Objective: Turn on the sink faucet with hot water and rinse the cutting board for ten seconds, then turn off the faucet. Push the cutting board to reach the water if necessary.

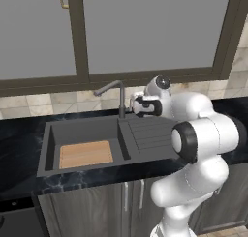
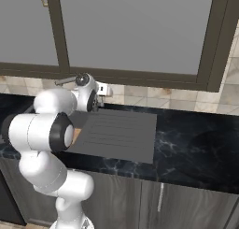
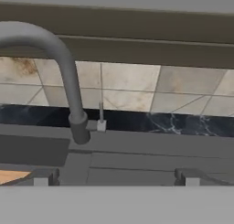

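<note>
The dark grey sink faucet [image 1: 120, 99] stands behind the sink [image 1: 47, 149], its spout arm angled out over the basin. No water stream shows. The tan cutting board [image 1: 86, 154] lies flat on the basin floor, toward the front. My gripper [image 1: 131, 107] hovers just right of the faucet post, above the ribbed drainboard [image 1: 151, 133]. In the hand view the gripper [image 3: 116, 178] is open, its tips wide apart with nothing between them. The faucet post [image 3: 69, 83] rises at left and the small lever [image 3: 101, 116] stands upright beside its base, a short way ahead. A sliver of the cutting board [image 3: 10, 176] shows at the lower left.
A black marbled countertop [image 2: 196, 144] runs on both sides of the sink. Behind the sink are a tiled backsplash [image 3: 137, 88] and a dark-framed window [image 1: 145, 33]. Cabinet doors [image 1: 97, 207] sit below the counter. My own elbow [image 1: 203, 139] bulks over the counter's right part.
</note>
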